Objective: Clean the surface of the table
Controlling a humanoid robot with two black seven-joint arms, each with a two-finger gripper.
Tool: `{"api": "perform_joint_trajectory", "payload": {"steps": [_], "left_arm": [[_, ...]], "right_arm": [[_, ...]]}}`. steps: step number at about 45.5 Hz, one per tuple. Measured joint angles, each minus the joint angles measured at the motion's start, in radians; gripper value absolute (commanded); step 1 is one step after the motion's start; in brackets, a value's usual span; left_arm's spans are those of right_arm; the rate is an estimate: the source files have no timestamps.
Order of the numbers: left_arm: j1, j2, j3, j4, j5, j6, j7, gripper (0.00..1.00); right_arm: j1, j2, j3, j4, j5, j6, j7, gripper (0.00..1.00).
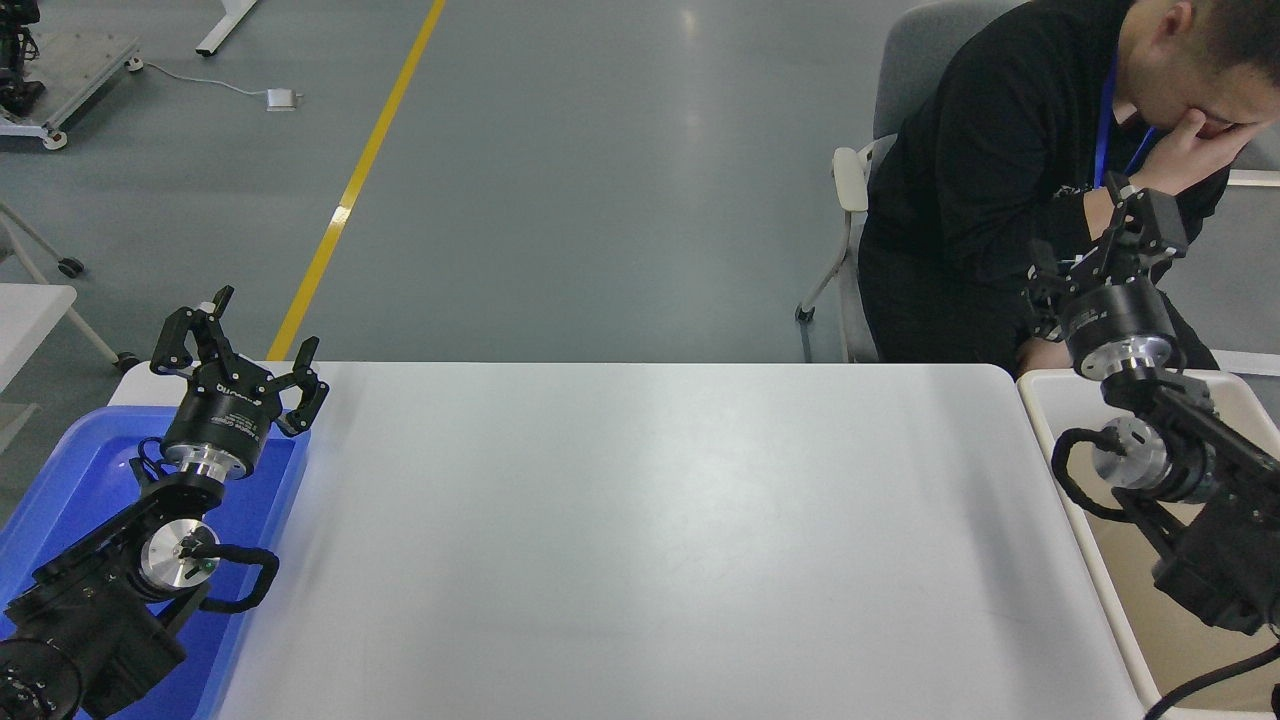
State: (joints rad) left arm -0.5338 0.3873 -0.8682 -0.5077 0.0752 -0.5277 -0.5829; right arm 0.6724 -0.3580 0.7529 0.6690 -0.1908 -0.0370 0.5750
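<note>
The table surface is a wide smooth white top and shows nothing lying on it. My right gripper is open and empty, raised over the far end of the beige bin at the table's right side, pointing away from me. My left gripper is open and empty, parked above the far end of the blue tray at the lower left.
A person in black sits on a chair just beyond the table's far right corner, one hand at the face, close behind my right gripper. A second white table's corner shows at the left edge.
</note>
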Motion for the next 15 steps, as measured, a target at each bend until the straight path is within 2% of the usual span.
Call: {"api": "perform_joint_trajectory", "payload": {"steps": [15], "left_arm": [[0.0, 0.0, 0.0, 0.0, 0.0, 0.0, 0.0, 1.0]], "right_arm": [[-0.035, 0.027, -0.005, -0.012, 0.0, -0.002, 0.003, 0.99]]}}
